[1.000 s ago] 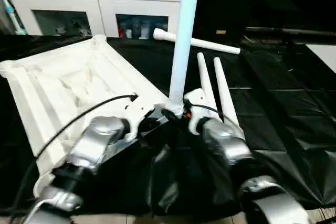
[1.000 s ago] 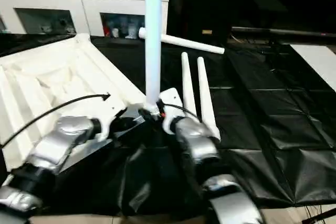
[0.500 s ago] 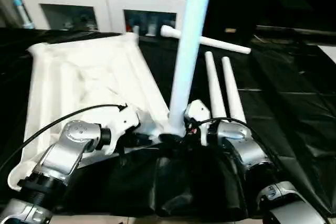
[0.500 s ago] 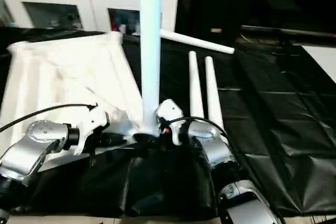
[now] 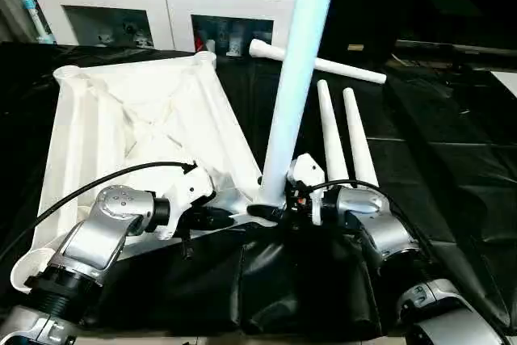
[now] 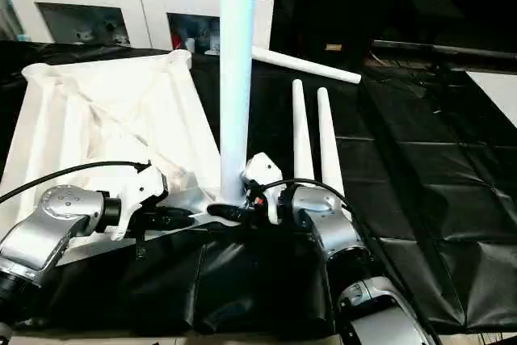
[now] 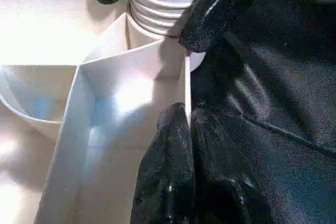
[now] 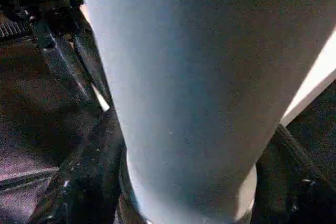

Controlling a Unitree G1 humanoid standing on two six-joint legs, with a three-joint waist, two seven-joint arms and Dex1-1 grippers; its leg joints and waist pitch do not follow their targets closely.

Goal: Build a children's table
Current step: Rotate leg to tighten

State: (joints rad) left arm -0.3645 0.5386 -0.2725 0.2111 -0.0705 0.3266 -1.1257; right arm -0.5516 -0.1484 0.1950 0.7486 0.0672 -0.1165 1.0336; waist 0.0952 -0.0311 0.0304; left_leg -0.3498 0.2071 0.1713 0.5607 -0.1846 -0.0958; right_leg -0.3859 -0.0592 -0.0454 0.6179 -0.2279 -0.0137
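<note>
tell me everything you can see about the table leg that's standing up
The upright leg is a long, smooth white plastic tube with a ribbed end. It stands nearly vertical, leaning slightly, in the near corner socket of the upturned tabletop. The right pincer flanks its base with a black finger on each side; the left pincer pinches the tabletop's rim beside it.

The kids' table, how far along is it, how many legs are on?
Done: the tabletop lies underside up. In hand: one leg stands upright in its near corner socket, threads visible in the left wrist view, with the right gripper around its base and the left gripper shut on the tabletop's rim. Left: three legs lying on the black sheet.
</note>
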